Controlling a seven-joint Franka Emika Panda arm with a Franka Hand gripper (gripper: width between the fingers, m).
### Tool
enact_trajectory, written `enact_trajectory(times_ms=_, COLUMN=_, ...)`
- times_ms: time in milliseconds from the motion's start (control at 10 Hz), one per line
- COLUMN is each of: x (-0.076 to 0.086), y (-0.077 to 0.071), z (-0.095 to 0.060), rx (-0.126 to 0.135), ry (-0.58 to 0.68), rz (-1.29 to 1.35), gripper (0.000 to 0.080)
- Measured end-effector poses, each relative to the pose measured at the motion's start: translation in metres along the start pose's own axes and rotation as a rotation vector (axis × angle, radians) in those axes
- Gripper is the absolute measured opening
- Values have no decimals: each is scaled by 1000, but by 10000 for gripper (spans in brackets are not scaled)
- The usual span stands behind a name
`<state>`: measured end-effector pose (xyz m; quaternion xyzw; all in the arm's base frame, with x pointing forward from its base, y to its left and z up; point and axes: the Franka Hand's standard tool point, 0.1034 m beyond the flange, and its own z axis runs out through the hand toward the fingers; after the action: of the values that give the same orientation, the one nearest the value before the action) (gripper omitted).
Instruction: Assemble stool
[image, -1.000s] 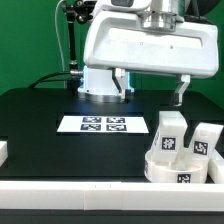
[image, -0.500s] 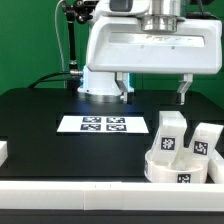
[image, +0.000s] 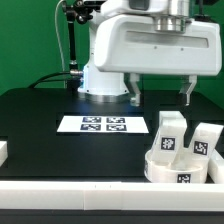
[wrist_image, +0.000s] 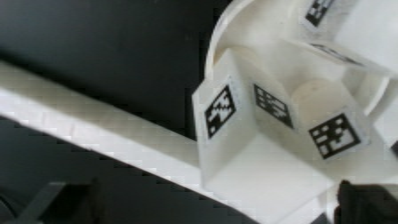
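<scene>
The stool's white round seat (image: 178, 170) lies at the exterior view's lower right, with two tagged blocky legs (image: 170, 133) (image: 203, 141) standing on it. My gripper (image: 164, 95) hangs open above and slightly behind them, touching nothing. Its two fingers (image: 136, 93) are spread wide. In the wrist view the nearest leg (wrist_image: 240, 112) fills the middle and a second leg (wrist_image: 334, 135) sits beside it. The seat's curved edge (wrist_image: 267, 30) shows behind them. My dark fingertips (wrist_image: 365, 203) show at the frame's edge, with the open gripper (wrist_image: 214, 214) holding nothing.
The marker board (image: 103, 125) lies flat on the black table, to the exterior view's left of the seat. A long white border rail (image: 70, 196) runs along the front edge and crosses the wrist view diagonally (wrist_image: 89, 115). A short rail piece (image: 4, 152) sits at the left.
My gripper has shifted toward the exterior view's right and now stands more directly over the legs. It stays open. The stool parts have not moved.
</scene>
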<state>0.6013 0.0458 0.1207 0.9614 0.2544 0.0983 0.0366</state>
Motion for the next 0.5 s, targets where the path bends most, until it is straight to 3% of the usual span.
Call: enact_trajectory(times_ms=500, x=-1, y=1, z=4, rx=-20, ry=-32, rz=-317, gripper=649)
